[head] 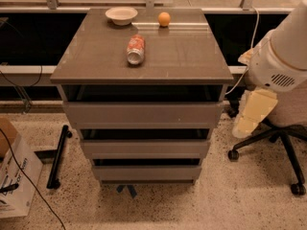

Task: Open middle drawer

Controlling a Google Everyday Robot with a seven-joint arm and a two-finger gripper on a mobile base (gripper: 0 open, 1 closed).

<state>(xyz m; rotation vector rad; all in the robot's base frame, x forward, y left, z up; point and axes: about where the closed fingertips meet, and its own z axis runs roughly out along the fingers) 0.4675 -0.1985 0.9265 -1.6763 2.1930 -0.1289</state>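
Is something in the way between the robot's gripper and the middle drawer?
Nothing visible is. The cream-coloured gripper hangs right of the cabinet, beside a black office chair; the wide grey-brown middle drawer faces speckled floor. The red can, white bowl and orange fruit sit on top.
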